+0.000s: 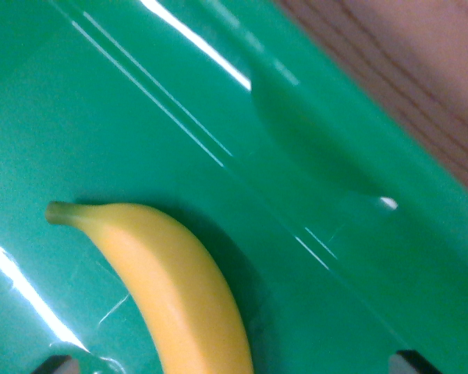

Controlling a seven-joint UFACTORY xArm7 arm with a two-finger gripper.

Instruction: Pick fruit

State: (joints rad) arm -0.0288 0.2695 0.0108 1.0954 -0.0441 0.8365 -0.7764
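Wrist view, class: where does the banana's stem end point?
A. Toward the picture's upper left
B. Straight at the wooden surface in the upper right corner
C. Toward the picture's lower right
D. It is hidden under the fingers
A: the banana has its greenish stem tip near the picture's left side, above the rest of the fruit, while its body curves down to the bottom edge, lying on the green tray.

Banana (183, 292) on green tray (125, 117), wood surface (421, 70) top right.
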